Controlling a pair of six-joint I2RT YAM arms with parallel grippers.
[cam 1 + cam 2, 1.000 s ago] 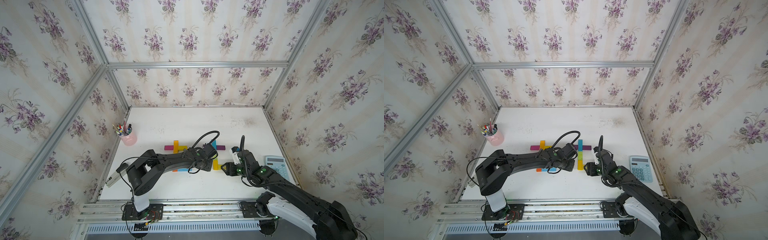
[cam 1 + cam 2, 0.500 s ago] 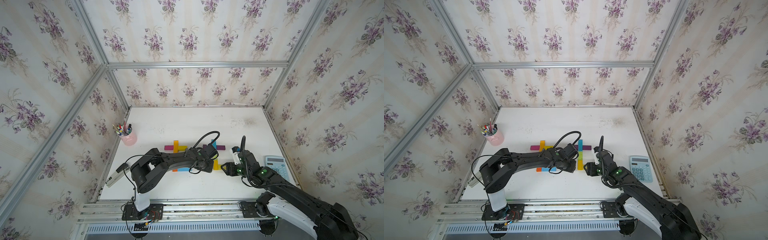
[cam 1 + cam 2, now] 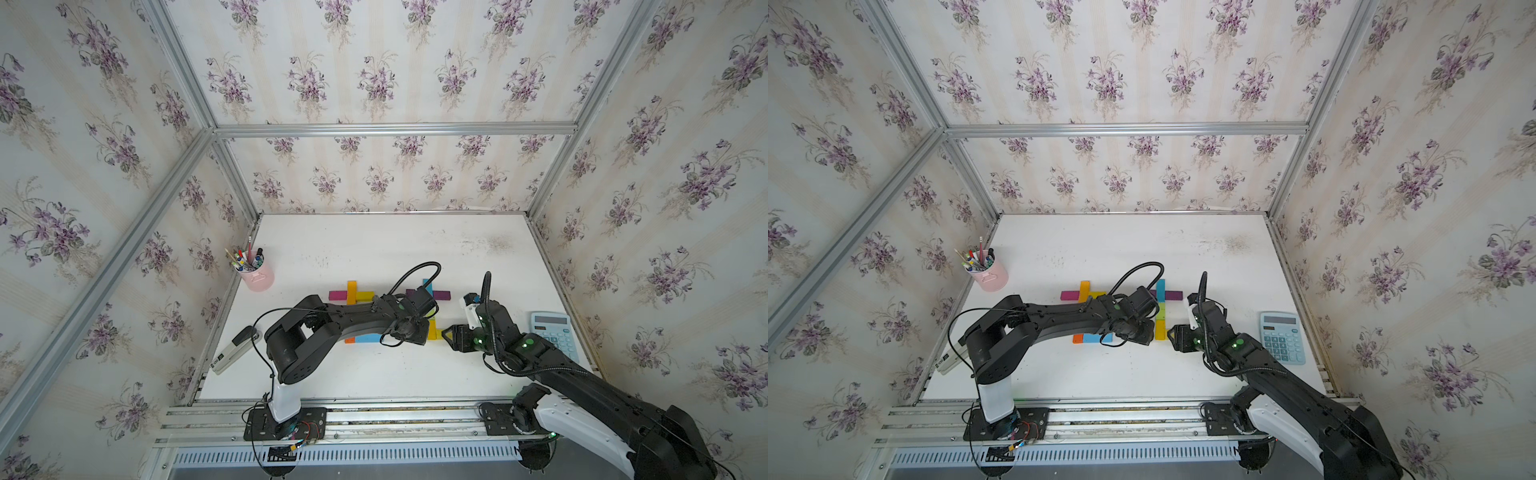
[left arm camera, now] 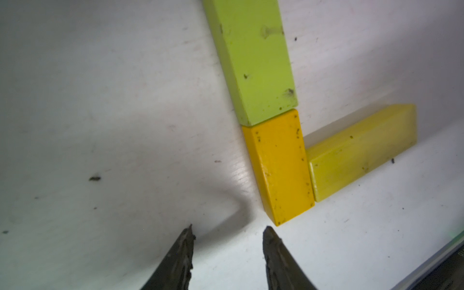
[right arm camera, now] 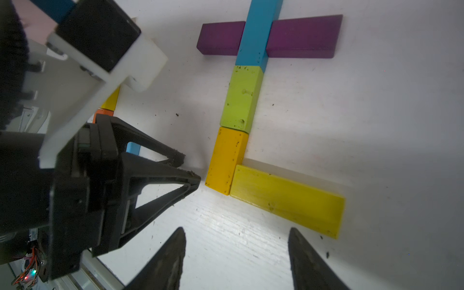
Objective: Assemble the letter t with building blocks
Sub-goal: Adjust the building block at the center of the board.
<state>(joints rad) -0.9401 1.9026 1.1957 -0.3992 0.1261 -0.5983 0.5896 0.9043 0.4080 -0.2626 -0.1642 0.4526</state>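
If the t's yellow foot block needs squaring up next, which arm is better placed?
Right, probably. The right pincer, open, faces the yellow foot block directly; the left pincer sits across the orange stem block from it.

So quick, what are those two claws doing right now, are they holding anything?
The left gripper is open, jaws a little apart, holding nothing.
The right gripper is open wide, holding nothing.

A: What place is this?
B: A robot lab cell: floral wallpaper panels (image 3: 374, 75) in an aluminium frame (image 3: 395, 129), robot arms (image 3: 357, 318) bolted to a rail (image 3: 395, 409).
A: Dressed as an office?
B: Yes: pen cup (image 3: 258, 276), calculator (image 3: 555, 334), possibly a stapler (image 3: 235, 349) on the white desk (image 3: 374, 241).
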